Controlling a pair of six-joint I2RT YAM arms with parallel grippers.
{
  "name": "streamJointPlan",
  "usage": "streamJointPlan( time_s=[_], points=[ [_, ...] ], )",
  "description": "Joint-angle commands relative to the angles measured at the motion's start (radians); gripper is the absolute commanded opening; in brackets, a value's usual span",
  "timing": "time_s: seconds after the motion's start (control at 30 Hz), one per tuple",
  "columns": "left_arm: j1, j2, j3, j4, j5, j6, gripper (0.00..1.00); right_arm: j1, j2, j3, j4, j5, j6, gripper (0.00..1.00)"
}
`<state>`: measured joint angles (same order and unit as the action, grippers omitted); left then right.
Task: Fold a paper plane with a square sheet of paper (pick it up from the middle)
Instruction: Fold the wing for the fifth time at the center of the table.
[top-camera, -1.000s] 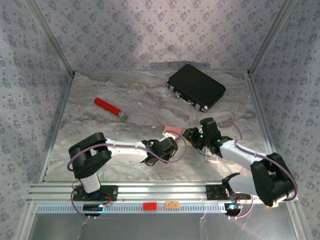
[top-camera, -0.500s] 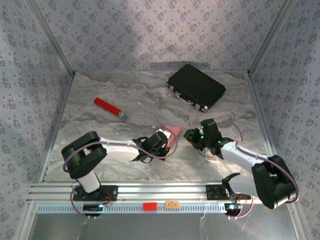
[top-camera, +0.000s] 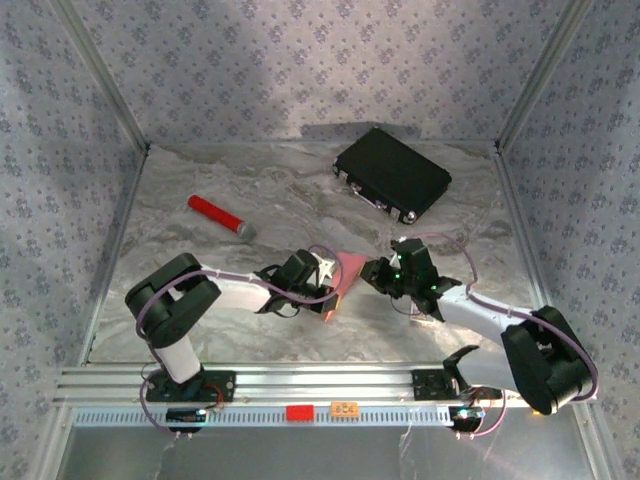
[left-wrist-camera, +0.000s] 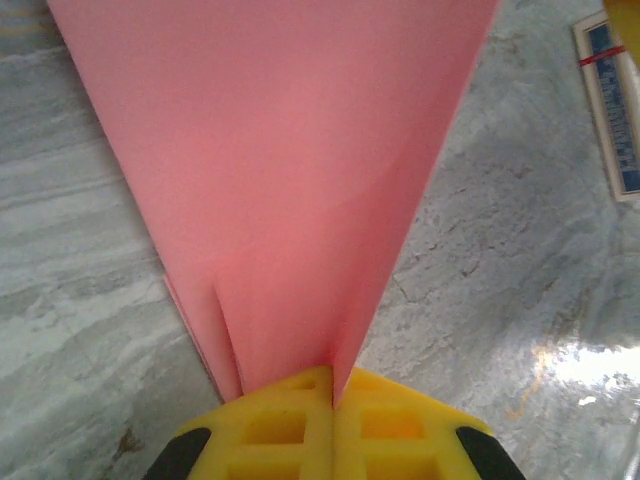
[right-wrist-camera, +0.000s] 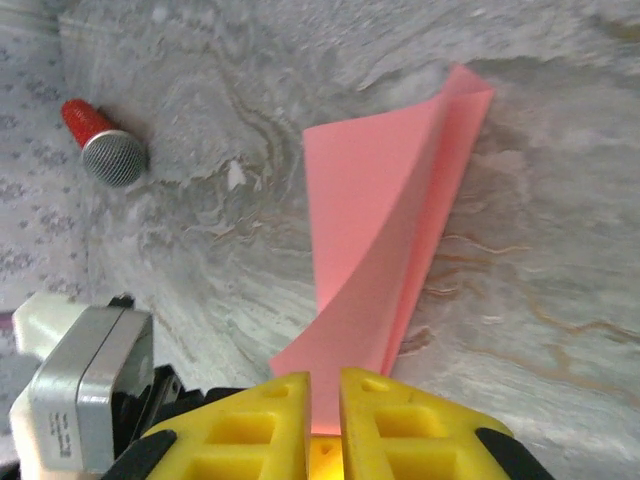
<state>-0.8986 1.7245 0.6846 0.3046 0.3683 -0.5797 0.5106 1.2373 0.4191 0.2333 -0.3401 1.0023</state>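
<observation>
Top view: folded paper (top-camera: 347, 270), right of the red cylinder (top-camera: 215, 216), spans left gripper (top-camera: 326, 280) and right gripper (top-camera: 376, 272), apparently steadied for creasing; left wrist: jaws clamp its narrow end; right wrist: jaws narrowly parted above it, empty.

Matt pink paper (left-wrist-camera: 290, 180), glossy marbled table (left-wrist-camera: 520, 300)

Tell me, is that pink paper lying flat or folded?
Folded. The pink paper shows overlapping layers narrowing to a point pinched in the left end effector; the right wrist view shows stacked flaps too.
</observation>
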Motion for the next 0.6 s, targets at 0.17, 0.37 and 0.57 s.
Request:
streamJointPlan(
  time_s=[0.17, 0.37, 0.57],
  points=[
    [0.033, 0.072, -0.036, 0.029, 0.132, -0.041, 0.0, 0.044, 0.119, 0.022, 0.128, -0.124, -0.062, 0.14],
    [0.043, 0.092, -0.048, 0.06, 0.155, -0.073, 0.0, 0.051, 0.177, 0.039, 0.179, -0.16, -0.069, 0.13],
    [0.052, 0.09, -0.058, 0.065, 0.159, -0.097, 0.0, 0.051, 0.246, 0.065, 0.216, -0.171, -0.062, 0.12]
  ],
)
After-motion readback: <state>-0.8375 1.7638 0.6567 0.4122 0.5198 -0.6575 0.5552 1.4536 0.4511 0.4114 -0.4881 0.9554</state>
